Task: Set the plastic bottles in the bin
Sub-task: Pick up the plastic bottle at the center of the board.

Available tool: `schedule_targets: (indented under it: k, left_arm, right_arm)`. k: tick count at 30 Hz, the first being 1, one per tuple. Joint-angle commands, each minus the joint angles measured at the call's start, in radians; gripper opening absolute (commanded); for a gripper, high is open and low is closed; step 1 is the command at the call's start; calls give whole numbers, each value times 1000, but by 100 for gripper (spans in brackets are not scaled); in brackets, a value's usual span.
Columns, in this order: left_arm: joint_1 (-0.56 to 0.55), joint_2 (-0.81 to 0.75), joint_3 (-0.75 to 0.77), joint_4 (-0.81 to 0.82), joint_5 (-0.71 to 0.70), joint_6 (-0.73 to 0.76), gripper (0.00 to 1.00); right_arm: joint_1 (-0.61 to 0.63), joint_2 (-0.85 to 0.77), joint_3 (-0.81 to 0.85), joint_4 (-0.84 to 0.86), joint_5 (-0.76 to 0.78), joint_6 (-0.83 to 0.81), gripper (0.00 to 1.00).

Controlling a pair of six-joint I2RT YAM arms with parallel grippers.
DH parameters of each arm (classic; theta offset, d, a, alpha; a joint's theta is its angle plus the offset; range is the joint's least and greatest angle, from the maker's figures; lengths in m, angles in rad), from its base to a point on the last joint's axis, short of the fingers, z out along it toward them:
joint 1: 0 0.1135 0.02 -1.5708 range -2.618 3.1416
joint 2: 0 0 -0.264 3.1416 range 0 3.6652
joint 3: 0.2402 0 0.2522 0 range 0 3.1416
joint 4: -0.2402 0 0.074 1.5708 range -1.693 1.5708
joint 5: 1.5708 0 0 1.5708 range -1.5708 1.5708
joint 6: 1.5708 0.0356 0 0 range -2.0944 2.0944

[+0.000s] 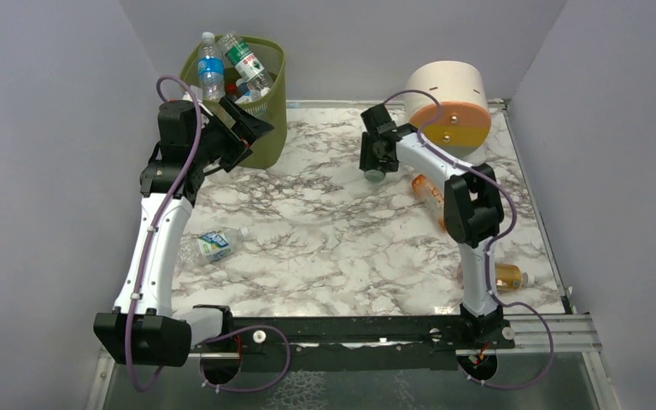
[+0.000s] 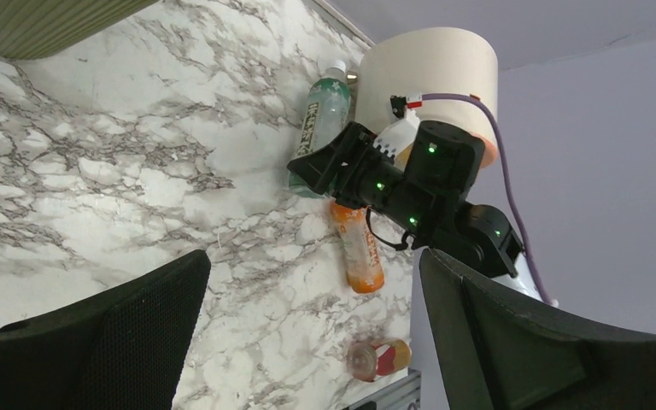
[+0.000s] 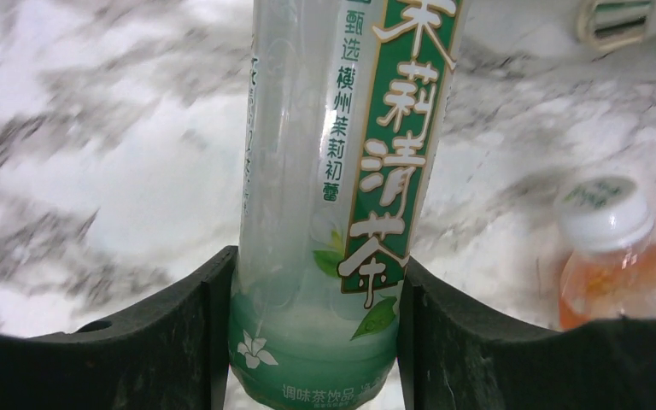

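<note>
The right gripper (image 3: 314,260) seems to pinch the green-label bottle (image 3: 342,154) well right of the bin (image 1: 273,111), while the left gripper (image 2: 312,256), beside it, gapes wide.

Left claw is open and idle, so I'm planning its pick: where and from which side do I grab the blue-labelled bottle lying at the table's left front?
Take the blue-labelled bottle across its labelled middle, left claw coming straight down. It lies on its side, long axis roughly left-right, cap to the right, so closing front-to-back spans the round body; the tapered cap end would likely slip.
</note>
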State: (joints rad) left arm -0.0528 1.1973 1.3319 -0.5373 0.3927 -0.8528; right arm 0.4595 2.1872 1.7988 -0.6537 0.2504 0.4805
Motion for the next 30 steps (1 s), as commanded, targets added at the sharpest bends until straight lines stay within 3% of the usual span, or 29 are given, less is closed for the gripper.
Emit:
schedule_targets:
  k: [1, 9, 21, 30]
  left_arm:
    - [-1, 12, 6, -16, 89, -9, 99]
    - [-2, 39, 15, -3, 165, -49, 99]
    - [-41, 117, 81, 38, 268, -94, 99]
    - [-75, 45, -64, 164, 263, -183, 99]
  right_arm:
    - [47, -174, -36, -28, -91, -44, 51]
    - [54, -362, -79, -106, -254, -35, 51]
    - [54, -461, 46, -234, -594, -48, 51]
    - [57, -546, -10, -256, -783, -31, 53]
